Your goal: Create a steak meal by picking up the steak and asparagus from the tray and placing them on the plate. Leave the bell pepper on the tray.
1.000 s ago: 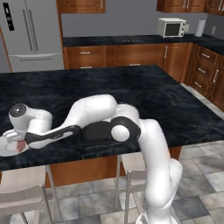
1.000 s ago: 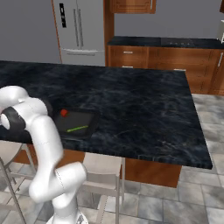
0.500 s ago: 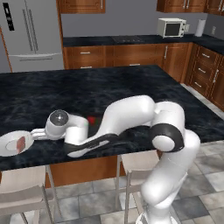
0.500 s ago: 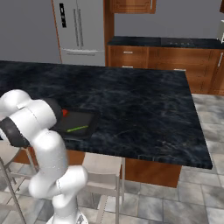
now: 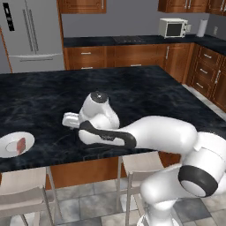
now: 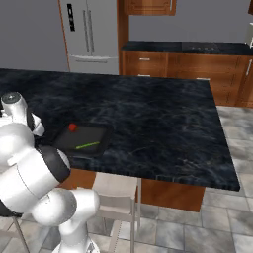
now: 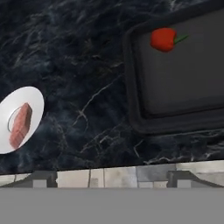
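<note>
The steak point(image 7: 19, 120) lies on the white plate point(image 7: 33, 98) at the left of the hand view; the plate point(image 5: 9, 142) with the steak point(image 5: 20, 145) also sits near the counter's front left edge. My gripper point(image 7: 114, 179) is open and empty, its fingertips point(image 7: 43, 178) wide apart, hovering over the counter between plate and tray. The black tray point(image 7: 140, 87) is to the right, with the red bell pepper point(image 7: 162, 39) in its far corner. On the tray point(image 6: 64, 146), the asparagus point(image 6: 87, 145) lies near the front rim, with the pepper point(image 6: 72, 127) behind it.
The dark marble counter point(image 5: 141, 88) stretches far behind and to the right. Stools point(image 5: 22, 196) stand under its front edge. My own arm point(image 5: 150, 132) lies low across the counter's front and covers the tray in the left base view.
The hand was at the plate a second ago. It has let go of the steak, which stays on the plate, and the arm has swung right toward the tray.
</note>
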Robot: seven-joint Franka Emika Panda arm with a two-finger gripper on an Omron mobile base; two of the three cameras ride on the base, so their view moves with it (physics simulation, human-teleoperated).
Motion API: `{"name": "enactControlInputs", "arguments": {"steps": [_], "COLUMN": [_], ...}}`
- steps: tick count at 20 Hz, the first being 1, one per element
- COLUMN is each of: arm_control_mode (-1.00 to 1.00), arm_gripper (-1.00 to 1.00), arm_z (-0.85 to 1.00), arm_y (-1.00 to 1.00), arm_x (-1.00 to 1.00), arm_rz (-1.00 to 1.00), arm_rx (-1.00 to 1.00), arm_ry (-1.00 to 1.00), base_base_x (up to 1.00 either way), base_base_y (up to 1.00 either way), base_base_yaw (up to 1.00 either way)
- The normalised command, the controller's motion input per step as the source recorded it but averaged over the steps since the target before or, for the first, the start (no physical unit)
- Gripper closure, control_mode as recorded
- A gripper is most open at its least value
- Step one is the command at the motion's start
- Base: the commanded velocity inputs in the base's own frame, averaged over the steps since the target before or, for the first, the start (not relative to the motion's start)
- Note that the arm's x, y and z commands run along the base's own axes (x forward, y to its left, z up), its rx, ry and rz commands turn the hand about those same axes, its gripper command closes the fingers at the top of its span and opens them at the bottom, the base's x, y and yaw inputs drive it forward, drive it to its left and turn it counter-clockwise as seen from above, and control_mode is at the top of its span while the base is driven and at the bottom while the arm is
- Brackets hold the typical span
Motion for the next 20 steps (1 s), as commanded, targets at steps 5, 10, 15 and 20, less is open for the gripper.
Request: {"name": "enactControlInputs", "arguments": {"steps": [5, 10, 15, 20], "arm_control_mode": [-1.00, -1.00, -1.00, -1.00], "arm_gripper": [-1.00, -1.00, -1.00, -1.00], "arm_z": [0.15, -0.16, -0.37, -0.58], "arm_y": [-1.00, -1.00, -1.00, -0.53], "arm_x": [-0.06, -0.03, 0.02, 0.35], "arm_rz": [-0.13, -0.13, -0.18, -0.18], "arm_rx": [-0.11, -0.17, -0.21, -0.07], "arm_ry": [0.35, 0.26, 0.18, 0.00], "base_base_x": [0.00, 0.00, 0.00, 0.00], "base_base_y": [0.00, 0.00, 0.00, 0.00], "base_base_yaw": [0.00, 0.00, 0.00, 0.00]}}
